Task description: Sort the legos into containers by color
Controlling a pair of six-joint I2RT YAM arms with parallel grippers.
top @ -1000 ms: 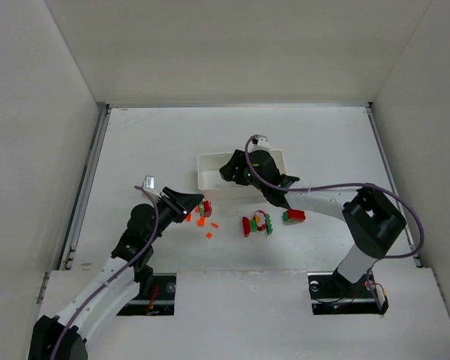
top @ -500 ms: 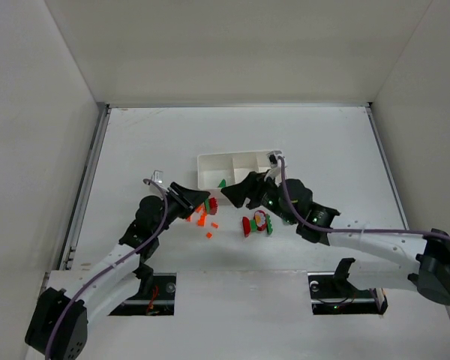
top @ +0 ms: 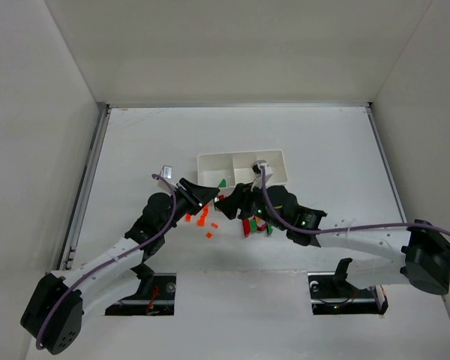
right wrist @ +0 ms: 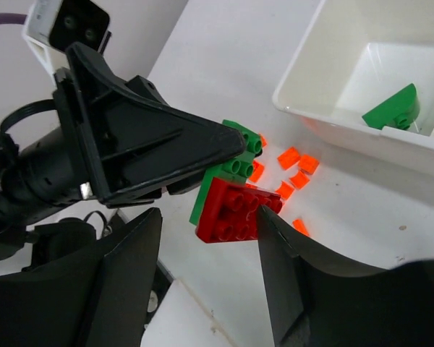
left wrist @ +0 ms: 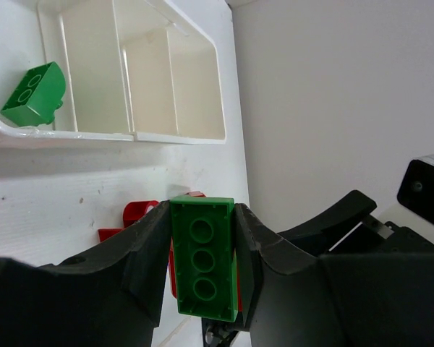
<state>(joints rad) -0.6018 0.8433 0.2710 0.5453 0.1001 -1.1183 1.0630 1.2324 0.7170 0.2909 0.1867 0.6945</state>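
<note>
My left gripper [top: 202,196] is shut on a green brick [left wrist: 202,253] that has a red brick [right wrist: 235,210] stuck to it, held above the table in front of the white tray [top: 204,174]. My right gripper [right wrist: 210,217] is open, and its fingers straddle the red brick. The right finger touches the brick and the left finger stands apart. A green curved lego [right wrist: 392,108] lies in the tray's left compartment. The other two compartments [left wrist: 148,79] look empty. Orange bits [top: 202,220] lie on the table under the grippers.
A small pile of red and green legos [top: 256,225] lies right of the orange bits, under the right arm. The two grippers meet tip to tip just in front of the tray's left end. The pen's white walls stand on all sides.
My right gripper has left the tray, where the green curved lego now lies, and swung down-left to the left gripper. My left gripper has moved right and forward with its bricks.
</note>
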